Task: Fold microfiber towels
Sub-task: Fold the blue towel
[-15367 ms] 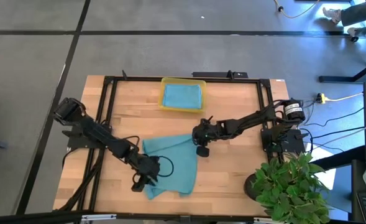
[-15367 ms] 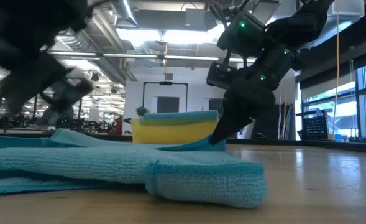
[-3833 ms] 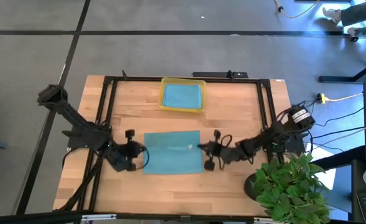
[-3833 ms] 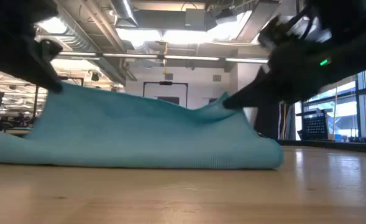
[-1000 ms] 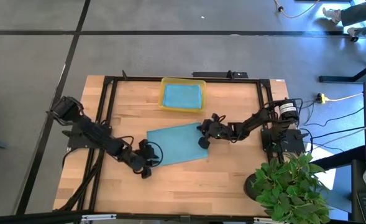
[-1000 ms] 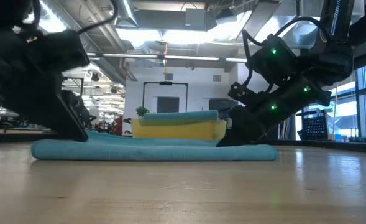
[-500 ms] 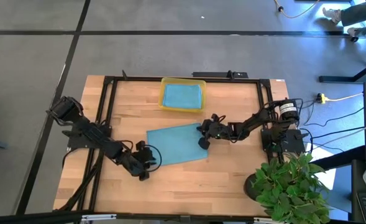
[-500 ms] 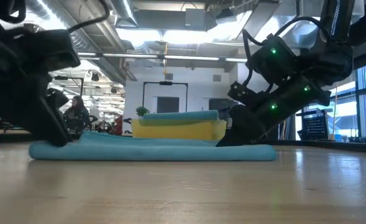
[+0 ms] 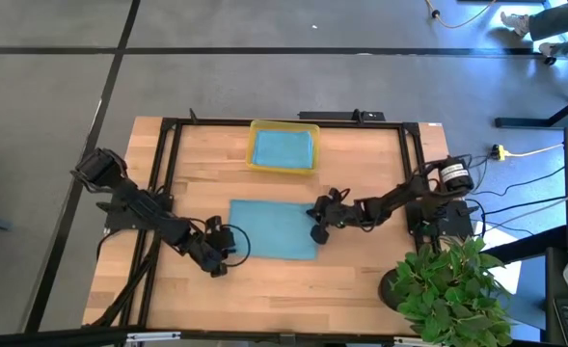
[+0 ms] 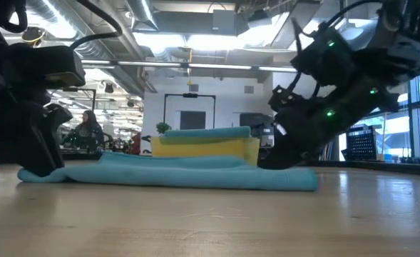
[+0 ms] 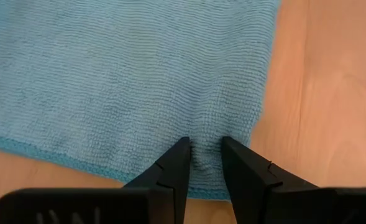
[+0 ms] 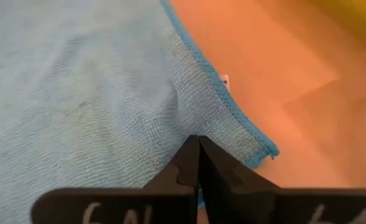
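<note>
A teal microfiber towel (image 9: pixel 272 229) lies folded flat on the wooden table, its edges square to the table's. My left gripper (image 9: pixel 224 243) is part open on it at the near left corner. My right gripper (image 9: pixel 315 224) is shut on it close to the far right corner. In the low view the towel (image 10: pixel 167 175) is a low flat band, with my left gripper (image 10: pixel 42 168) at one end and my right gripper (image 10: pixel 267 164) at the other. A second teal towel (image 9: pixel 284 147) lies inside the yellow tray (image 9: pixel 252 145). My left gripper has its two fingers a little apart on the towel's top (image 11: pixel 204 163), just inside the near left corner. The fingers slant down from the table's left. The towel lies flat on the table. One layer or several, I cannot tell. My right gripper has its two fingertips together on the towel's top (image 12: pixel 189 127), just inside the far right corner (image 12: pixel 262 151). A crease in the cloth runs into them. The fingers slant down from the table's right. The towel lies on the table.
The yellow tray (image 10: pixel 202 148) stands at the table's far middle. A black frame (image 9: pixel 168 154) runs along the table's sides. A potted plant (image 9: pixel 447 289) stands at the near right corner. Bare wood lies in front of the towel.
My right gripper has gone toward the table's near edge and drawn the towel's right end with it. The towel, which lay slanted, has turned on the table and now lies square to the edges. Its left end has slid a little toward the table's left.
</note>
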`<state>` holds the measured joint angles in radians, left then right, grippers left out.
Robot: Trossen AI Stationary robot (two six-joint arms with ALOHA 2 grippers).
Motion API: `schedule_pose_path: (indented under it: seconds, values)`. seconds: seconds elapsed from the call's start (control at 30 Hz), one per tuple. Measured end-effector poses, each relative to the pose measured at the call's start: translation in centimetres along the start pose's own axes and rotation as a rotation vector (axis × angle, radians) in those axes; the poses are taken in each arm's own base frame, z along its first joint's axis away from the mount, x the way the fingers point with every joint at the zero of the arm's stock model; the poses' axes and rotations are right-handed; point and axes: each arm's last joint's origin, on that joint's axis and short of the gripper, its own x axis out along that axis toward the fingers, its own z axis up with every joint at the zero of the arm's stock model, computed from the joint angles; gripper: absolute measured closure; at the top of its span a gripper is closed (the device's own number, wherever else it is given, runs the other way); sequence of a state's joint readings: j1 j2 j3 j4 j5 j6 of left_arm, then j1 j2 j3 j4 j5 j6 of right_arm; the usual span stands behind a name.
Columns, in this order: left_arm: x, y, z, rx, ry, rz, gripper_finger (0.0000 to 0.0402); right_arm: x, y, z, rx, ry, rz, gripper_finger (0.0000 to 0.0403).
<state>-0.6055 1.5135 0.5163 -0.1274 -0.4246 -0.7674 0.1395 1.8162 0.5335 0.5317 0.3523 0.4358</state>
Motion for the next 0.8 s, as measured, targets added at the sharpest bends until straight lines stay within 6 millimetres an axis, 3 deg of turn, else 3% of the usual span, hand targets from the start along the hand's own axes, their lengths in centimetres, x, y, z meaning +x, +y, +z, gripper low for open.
schedule_pose_path:
  seconds: [0.2, 0.43, 0.57, 0.8]
  values:
    - [-0.4, 0.3, 0.5, 0.056, -0.018, -0.022, 0.0311, -0.8, 2.0, -1.0, 0.025, 0.011, 0.066, 0.0391]
    - [-2.4, -0.1, 2.3, 0.087, -0.111, -0.075, 0.0311, -1.7, 3.7, -1.9, 0.099, 0.013, 0.107, 0.0391]
    - [-3.1, 0.0, 3.0, 0.106, -0.181, -0.034, 0.0311, -2.2, 4.9, -2.1, 0.153, 0.029, 0.213, 0.0391]
    - [-2.7, 1.1, 3.6, 0.089, -0.201, 0.059, 0.0311, -3.0, 6.0, -1.9, 0.087, 0.021, 0.355, 0.0391]
